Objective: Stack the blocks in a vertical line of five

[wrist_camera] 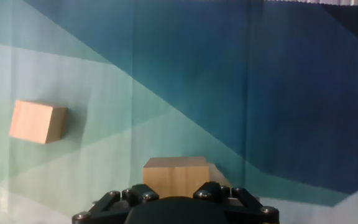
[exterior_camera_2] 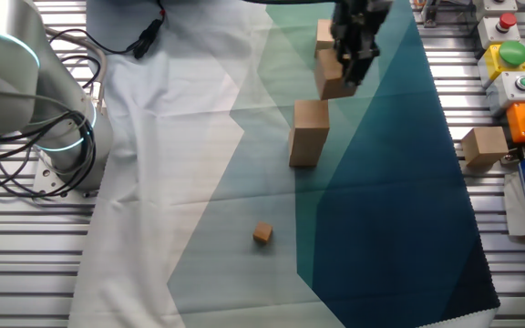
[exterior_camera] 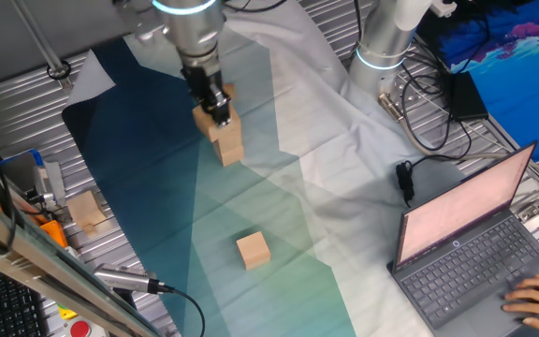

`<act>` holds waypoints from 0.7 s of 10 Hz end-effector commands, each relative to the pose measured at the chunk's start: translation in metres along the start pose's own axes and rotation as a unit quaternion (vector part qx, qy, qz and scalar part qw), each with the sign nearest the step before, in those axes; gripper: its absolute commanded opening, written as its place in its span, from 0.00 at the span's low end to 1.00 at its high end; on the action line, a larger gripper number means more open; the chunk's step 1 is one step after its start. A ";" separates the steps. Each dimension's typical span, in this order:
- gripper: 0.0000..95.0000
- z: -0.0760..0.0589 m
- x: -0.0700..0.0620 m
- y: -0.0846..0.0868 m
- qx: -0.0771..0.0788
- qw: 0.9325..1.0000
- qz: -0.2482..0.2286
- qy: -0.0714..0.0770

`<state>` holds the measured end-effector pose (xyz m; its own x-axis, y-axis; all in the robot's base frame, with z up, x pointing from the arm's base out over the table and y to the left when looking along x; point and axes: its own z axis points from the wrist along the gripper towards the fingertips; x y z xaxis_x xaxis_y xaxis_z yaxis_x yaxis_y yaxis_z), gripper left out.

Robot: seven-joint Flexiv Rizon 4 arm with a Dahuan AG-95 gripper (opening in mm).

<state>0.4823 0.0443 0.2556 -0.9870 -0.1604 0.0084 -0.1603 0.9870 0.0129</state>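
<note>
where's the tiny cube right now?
The tiny cube lies alone on the cloth in the other fixed view, lower centre, well apart from the stacked blocks and the gripper farther up.

4 blocks (exterior_camera_2: 308,132), 1 sm. cube (exterior_camera_2: 262,234), 1 pale cube (exterior_camera_2: 484,146).

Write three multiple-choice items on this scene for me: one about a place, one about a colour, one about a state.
1. Where does the paler cube lie?
A. on the cloth
B. on the bare metal table, beside the cloth
C. on the laptop

2. What colour is the laptop screen?
A. pink
B. green
C. black

3. What do the fingers do?
A. stand open over nothing
B. grip a block
C. rest on the laptop

Answers:
1. B, it sits on the slats past the cloth edge.
2. A, the open screen glows pink.
3. B, the hand view shows a block between them.
</note>
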 end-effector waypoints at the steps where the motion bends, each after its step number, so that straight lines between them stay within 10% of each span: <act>1: 0.00 -0.001 0.007 -0.002 0.001 1.000 0.001 -0.001; 7: 0.00 0.008 0.029 -0.022 -0.015 1.000 0.004 -0.013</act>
<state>0.4548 0.0143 0.2465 -0.9881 -0.1527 -0.0212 -0.1535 0.9872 0.0428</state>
